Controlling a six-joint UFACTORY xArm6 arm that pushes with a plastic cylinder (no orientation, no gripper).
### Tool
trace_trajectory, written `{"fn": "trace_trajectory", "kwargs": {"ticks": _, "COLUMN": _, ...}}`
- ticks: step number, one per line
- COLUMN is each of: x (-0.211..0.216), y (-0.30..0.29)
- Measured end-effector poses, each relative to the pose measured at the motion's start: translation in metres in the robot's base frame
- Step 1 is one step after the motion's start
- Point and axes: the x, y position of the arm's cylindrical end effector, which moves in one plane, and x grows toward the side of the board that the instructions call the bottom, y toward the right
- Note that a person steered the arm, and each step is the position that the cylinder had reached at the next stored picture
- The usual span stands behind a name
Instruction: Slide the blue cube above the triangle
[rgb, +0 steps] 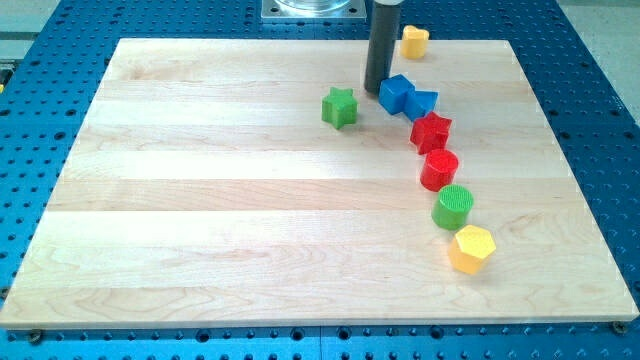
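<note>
The table (200, 200) carries every block. My tip (376, 88) – a bare rod, no claw to spread – touches the blue cube (396, 94) at its left edge; the blue triangle (423, 101) sits just beyond, half hidden.

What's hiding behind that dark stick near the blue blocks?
Behind the rod, only bare wooden board shows. My tip sits at the blue cube's left edge; what the rod covers cannot be seen.
</note>
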Motion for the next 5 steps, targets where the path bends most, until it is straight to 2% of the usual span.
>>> {"fn": "trace_trajectory", "kwargs": {"ticks": 1, "x": 0.040, "y": -0.026}}
{"fn": "trace_trajectory", "kwargs": {"ticks": 2, "x": 0.047, "y": 0.010}}
{"fn": "trace_trajectory", "kwargs": {"ticks": 5, "x": 0.001, "y": 0.017}}
